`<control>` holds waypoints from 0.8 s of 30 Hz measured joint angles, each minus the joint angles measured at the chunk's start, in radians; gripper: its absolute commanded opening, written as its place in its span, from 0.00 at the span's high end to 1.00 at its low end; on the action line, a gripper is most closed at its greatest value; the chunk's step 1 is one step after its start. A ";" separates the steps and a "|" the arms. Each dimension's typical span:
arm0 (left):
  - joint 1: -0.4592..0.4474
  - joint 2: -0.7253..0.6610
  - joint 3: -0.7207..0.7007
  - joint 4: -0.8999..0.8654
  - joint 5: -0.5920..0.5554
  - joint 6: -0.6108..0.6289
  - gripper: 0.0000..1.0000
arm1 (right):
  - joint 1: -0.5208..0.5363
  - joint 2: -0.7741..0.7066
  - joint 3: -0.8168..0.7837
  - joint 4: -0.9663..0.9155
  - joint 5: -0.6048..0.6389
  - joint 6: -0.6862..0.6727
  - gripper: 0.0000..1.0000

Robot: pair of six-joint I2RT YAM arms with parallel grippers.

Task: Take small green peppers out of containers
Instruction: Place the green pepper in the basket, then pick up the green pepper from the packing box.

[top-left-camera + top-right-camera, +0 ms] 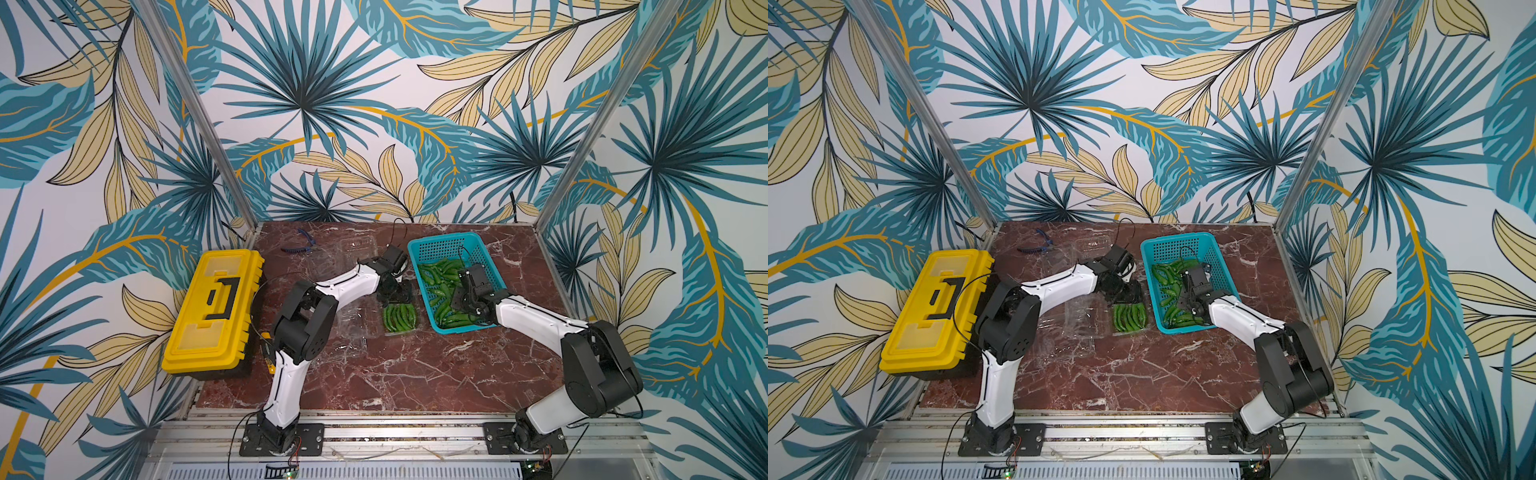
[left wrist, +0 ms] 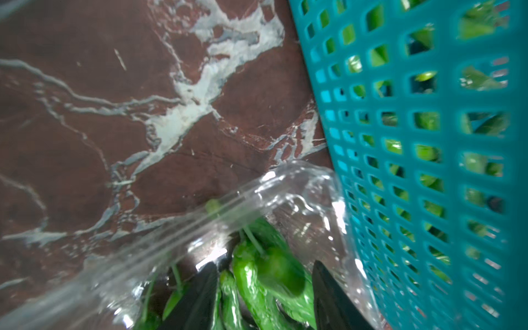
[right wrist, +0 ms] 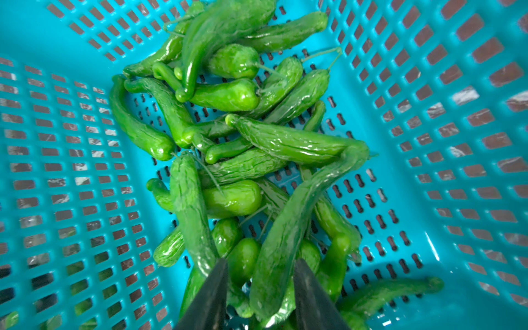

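Plays out on the marble table (image 1: 415, 374), teal basket (image 1: 494, 266) just beside the one container (image 2: 288, 183) holding small green peppers (image 1: 399, 318). Finds them directly under the left gripper (image 2: 264, 265), the nearer arm's, long axes running along its half-parted fingers. Shows the right gripper (image 3: 260, 261) inside the basket, jaws slightly apart astride one long pepper (image 3: 285, 228), grip impossible to tell

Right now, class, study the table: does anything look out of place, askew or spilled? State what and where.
Blue-handled pliers lie near the far edge of the table, a tool foreign to this job. Empty clear containers lie scattered askew beside the left arm. No peppers lie loose on the table.
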 measured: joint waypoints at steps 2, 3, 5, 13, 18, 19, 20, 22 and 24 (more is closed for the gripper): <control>0.000 0.012 0.008 -0.016 -0.001 0.001 0.49 | 0.000 -0.005 0.000 0.000 -0.002 -0.005 0.60; 0.000 0.014 0.009 -0.021 -0.002 0.001 0.49 | 0.000 -0.006 0.000 0.000 -0.002 -0.006 0.60; -0.001 0.015 0.015 -0.037 -0.005 0.005 0.53 | 0.000 -0.007 0.000 0.000 -0.003 -0.008 0.60; -0.001 0.015 0.026 -0.064 -0.006 0.022 0.70 | 0.000 -0.007 0.000 0.000 -0.017 -0.007 0.60; -0.001 0.014 0.026 -0.069 0.002 0.028 0.83 | 0.000 -0.007 0.000 0.000 -0.026 -0.006 0.59; -0.001 0.014 0.026 -0.069 0.005 0.031 0.86 | 0.000 -0.007 0.000 0.000 -0.029 -0.006 0.60; -0.001 0.013 0.026 -0.069 0.008 0.030 0.87 | 0.000 -0.007 0.000 0.000 -0.031 -0.006 0.59; -0.001 0.009 0.026 -0.071 0.008 0.032 0.91 | 0.000 -0.007 0.000 0.000 -0.033 -0.006 0.59; -0.001 -0.002 0.026 -0.073 0.008 0.034 0.94 | 0.000 -0.007 0.000 0.000 -0.036 -0.003 0.59</control>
